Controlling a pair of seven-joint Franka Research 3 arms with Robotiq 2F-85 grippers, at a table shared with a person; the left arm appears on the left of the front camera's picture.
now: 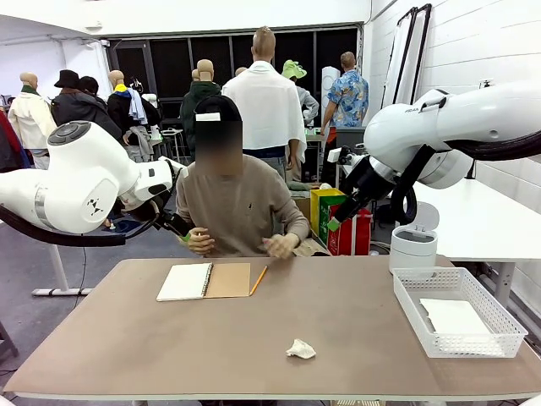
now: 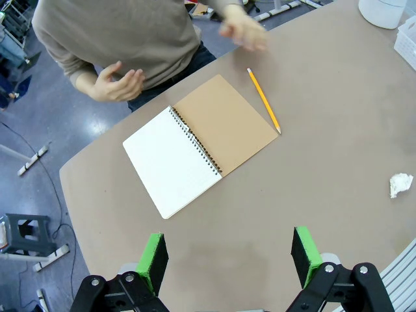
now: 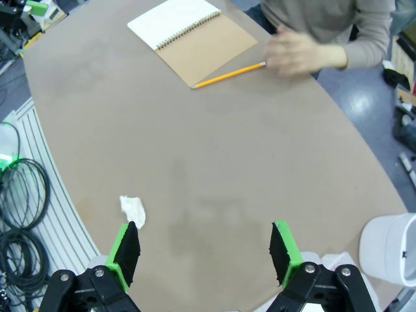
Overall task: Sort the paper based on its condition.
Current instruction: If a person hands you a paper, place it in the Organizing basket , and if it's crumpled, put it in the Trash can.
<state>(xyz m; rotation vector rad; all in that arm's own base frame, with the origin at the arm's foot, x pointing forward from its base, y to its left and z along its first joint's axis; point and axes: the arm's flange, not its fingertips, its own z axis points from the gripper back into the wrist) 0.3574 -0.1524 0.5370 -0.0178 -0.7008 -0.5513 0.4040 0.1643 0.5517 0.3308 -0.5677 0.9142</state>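
**A:** Since both arms are parked high off the brown table (image 1: 127, 355), nothing is gripped yet. Left gripper (image 2: 229, 257): green pads spread wide, nothing between them. Right gripper (image 3: 203, 250): same, jaws apart and empty.

**B:** Where's the paper?

**A:** Small crumpled white paper wad (image 1: 300, 348) lies alone near the robot-side edge of the table, about mid-width. A flat white sheet (image 1: 454, 316) lies in the white plastic mesh basket (image 1: 406, 292) on the robot's right. A spiral notebook with brown cardboard cover (image 1: 204, 281) lies open at the person's side, with a yellow pencil (image 1: 259, 280) just beside it. The person's hands (image 1: 279, 245) are raised at the far edge.

**B:** Handling on the wad?

**A:** I'd judge it near weightless, soft and springy. It'll squash, not break. Folds give the pads purchase, so slip risk is low; bigger risk is nudging it away on approach.

**B:** Grasp point?

**A:** Straddle the bulk from straight above and close across the thickest part, pads almost brushing the table. The right arm looks closer. The flat sheet would be worse: limp, no edge to catch.
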